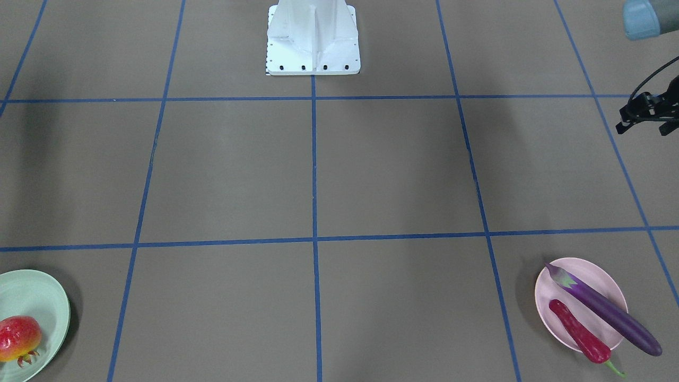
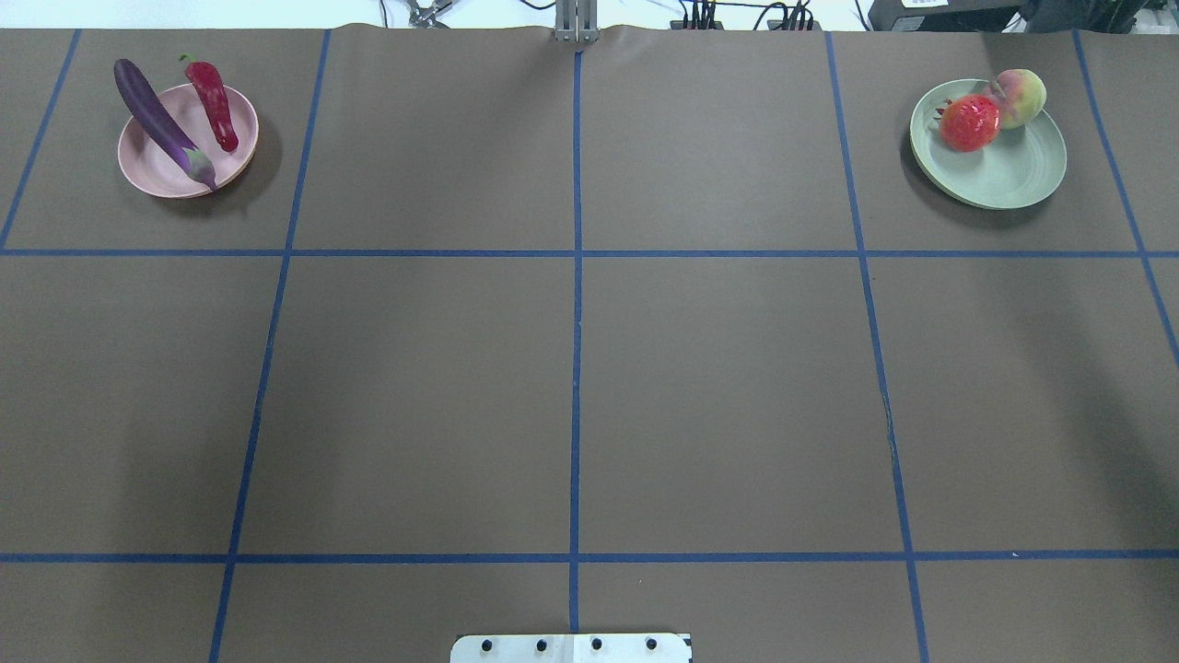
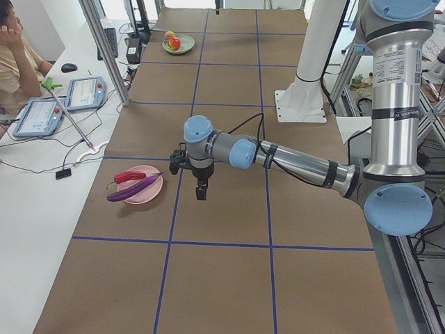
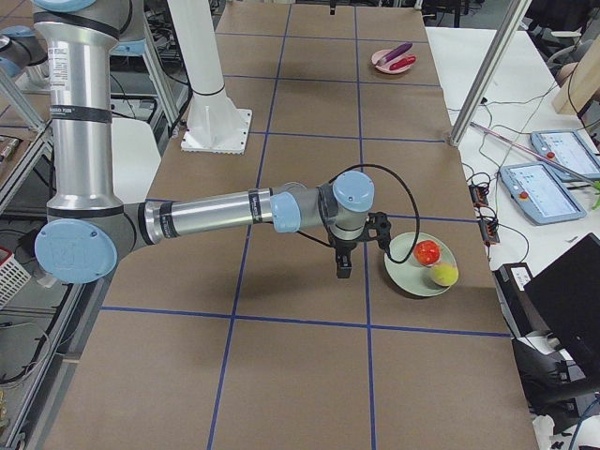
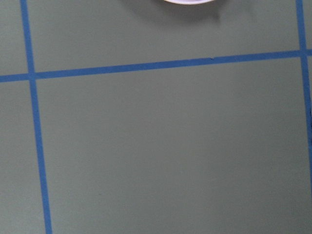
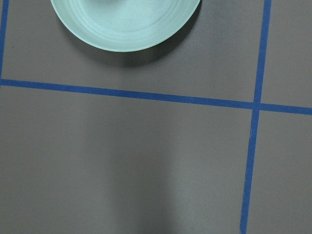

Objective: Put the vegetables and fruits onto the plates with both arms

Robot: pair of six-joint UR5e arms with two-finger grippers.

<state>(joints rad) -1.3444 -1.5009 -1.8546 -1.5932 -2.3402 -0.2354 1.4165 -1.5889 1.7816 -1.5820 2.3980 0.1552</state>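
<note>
Eggplant (image 2: 164,124) and chili (image 2: 214,101) lie on the pink plate (image 2: 152,172), far left; peach (image 2: 1021,97) and pomegranate (image 2: 969,122) touch on the green plate (image 2: 1009,175), far right. Placing looks finished; left claw (image 3: 201,191) and right claw (image 4: 343,267) hang empty nearby, both spread wide; next, likely only a retreat.

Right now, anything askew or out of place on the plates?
Nothing spilled or damaged. The eggplant lies across the pink plate with its blunt end well past the rim, and the chili overhangs at its stem end. The peach sits right at the green plate far edge, beside the pomegranate.
</note>
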